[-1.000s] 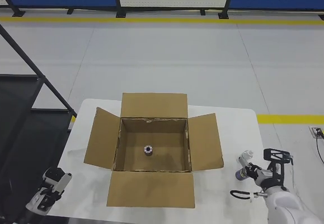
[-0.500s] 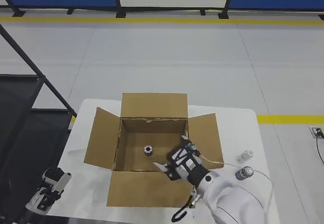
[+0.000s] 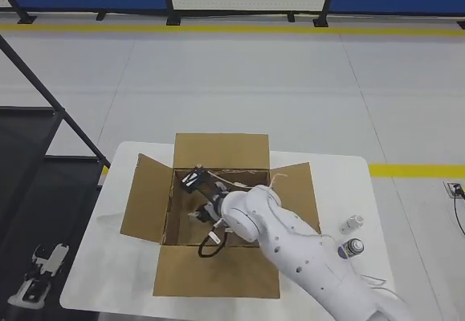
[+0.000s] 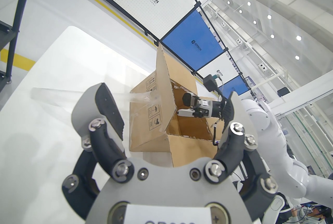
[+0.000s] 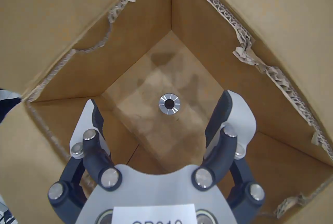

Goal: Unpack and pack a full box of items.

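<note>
Over on the left, the left hand hangs off past the corner of the surface, fingers spread wide with nothing in them, pointed back toward the box.

The cardboard box sits mid-surface with all four flaps folded out. The right hand is down inside it, fingers wide apart, nothing gripped. Straight below it on the box floor lies a small metal ring with a hole through the middle, roughly between the fingers but not touched yet. As far as I can see, that's the only thing in there.

On the right, a little white-capped bottle and a darker bottle stand close together on the surface, well clear of the box.

So my read is the unpacking is almost done: two bottles out, the ring is the last item to lift. The whole packing-back half hasn't started.
</note>
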Controlling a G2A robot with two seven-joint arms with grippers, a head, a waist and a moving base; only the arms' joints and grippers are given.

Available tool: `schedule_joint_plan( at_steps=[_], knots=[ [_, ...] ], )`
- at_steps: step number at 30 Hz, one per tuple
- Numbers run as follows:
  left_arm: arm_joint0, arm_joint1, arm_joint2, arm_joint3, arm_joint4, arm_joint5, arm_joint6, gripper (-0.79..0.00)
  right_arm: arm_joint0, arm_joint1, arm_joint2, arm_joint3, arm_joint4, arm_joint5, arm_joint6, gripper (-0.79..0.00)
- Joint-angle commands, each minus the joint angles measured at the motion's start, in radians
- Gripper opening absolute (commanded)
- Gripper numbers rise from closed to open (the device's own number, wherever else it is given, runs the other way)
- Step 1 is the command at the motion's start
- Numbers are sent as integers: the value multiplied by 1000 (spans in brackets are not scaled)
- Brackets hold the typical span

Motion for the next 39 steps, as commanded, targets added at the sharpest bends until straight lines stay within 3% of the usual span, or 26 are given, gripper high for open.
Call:
schedule_joint_plan(
  at_steps=[1,11,13,15,24,26,28,34,39],
  knots=[
    [0,0,0,0,0,0,0,0,28,-23,-26,92,17,4,-4,0],
    [0,0,0,0,0,0,0,0,100,-127,-95,390,88,4,-97,0],
    [0,0,0,0,0,0,0,0,107,-141,-93,434,108,-10,-125,-114],
    [0,0,0,0,0,0,0,0,114,-154,-95,475,116,-18,-141,-339],
    [0,0,0,0,0,0,0,0,131,-204,-100,605,149,-69,-173,-449],
    [0,0,0,0,0,0,0,0,135,-213,-99,624,154,-79,-181,-529],
    [0,0,0,0,0,0,0,0,142,-218,-92,639,164,-98,-191,-770],
    [0,0,0,0,0,0,0,0,157,-216,-69,611,165,-130,-241,-785],
    [0,0,0,0,0,0,0,0,136,-176,-30,469,112,-84,-274,-785]
  ],
)
